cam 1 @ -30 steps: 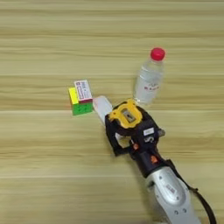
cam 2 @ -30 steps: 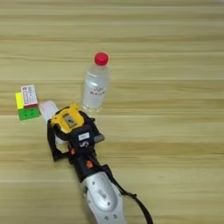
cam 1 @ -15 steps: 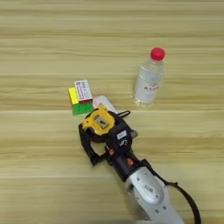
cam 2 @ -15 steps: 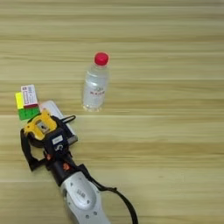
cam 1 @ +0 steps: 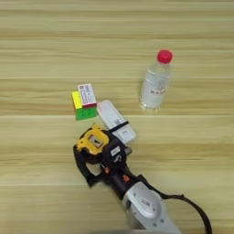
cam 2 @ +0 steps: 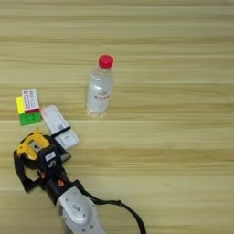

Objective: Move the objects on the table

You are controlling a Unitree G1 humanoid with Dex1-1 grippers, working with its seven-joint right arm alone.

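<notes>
Probably a lab bench: a wooden table (cam 1: 41, 41) with a robot arm (cam 1: 144, 208) and a few objects shows.

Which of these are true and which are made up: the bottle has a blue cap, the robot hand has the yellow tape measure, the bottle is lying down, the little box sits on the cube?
1. The bottle has a blue cap. False: its cap is red.
2. The right gripper is around the tape measure. True.
3. The bottle is lying down. False: it stands upright on the table.
4. A small white-red box sits on the puzzle cube. True.
</notes>
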